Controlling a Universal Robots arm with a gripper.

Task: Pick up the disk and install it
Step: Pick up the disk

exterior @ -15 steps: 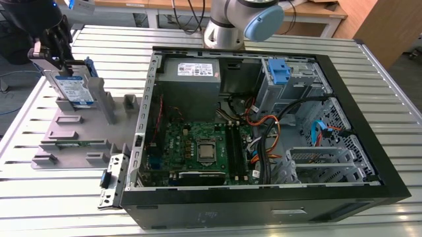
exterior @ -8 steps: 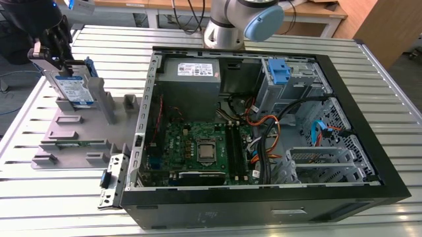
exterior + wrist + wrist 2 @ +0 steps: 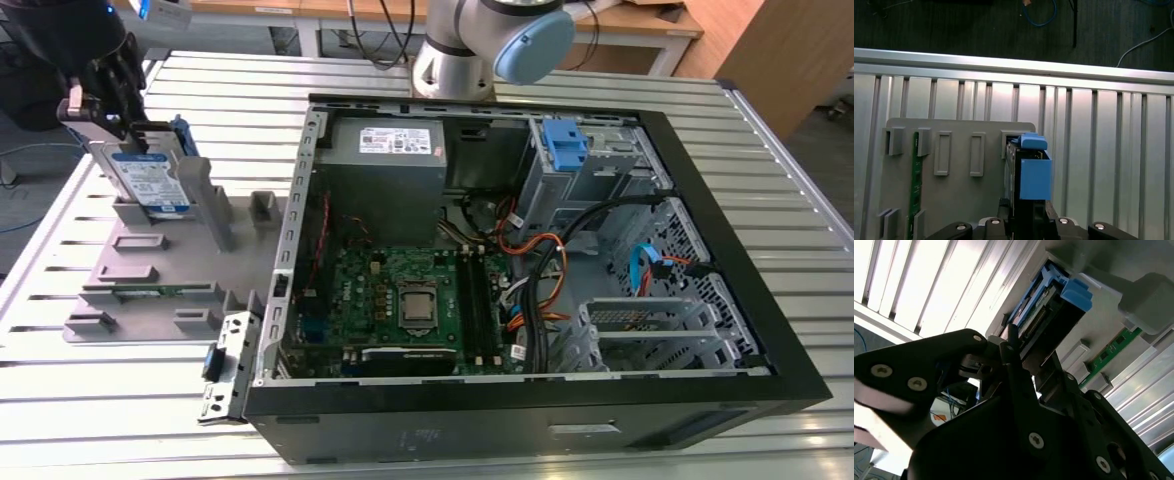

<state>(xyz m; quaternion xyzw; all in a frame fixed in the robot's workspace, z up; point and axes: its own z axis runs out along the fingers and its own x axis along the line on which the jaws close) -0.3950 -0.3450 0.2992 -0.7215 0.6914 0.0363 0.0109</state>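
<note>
Gripper (image 3: 138,128) sits at the exterior view's left, above the upper end of a grey fixture plate (image 3: 147,262) lying on the slatted aluminium table (image 3: 120,400). Jaws closing on the disk (image 3: 150,178), one black finger on each flat side, near its top edge. Disk stands upright on edge, label facing the exterior camera, blue carrier framing it. Its lower end is down among the raised grey posts of the plate; cannot tell whether it rests in its slot or is just clear of it. In the first wrist view the disk (image 3: 1033,175) runs out from the gripper (image 3: 1024,222) edge-on, blue carrier uppermost, with the plate (image 3: 959,200) beside it. In the second wrist view the disk (image 3: 1041,315) shows between the fingers (image 3: 1010,352). A green memory module (image 3: 147,291) sits in another slot of the same plate, apart from the disk. The open computer case (image 3: 534,405) lies just beside the plate, toward the exterior view's right, with motherboard (image 3: 400,290), grey power supply (image 3: 387,145) and an upright blue bracket (image 3: 566,145) inside. Arm base (image 3: 481,40) stands behind the case.
</note>
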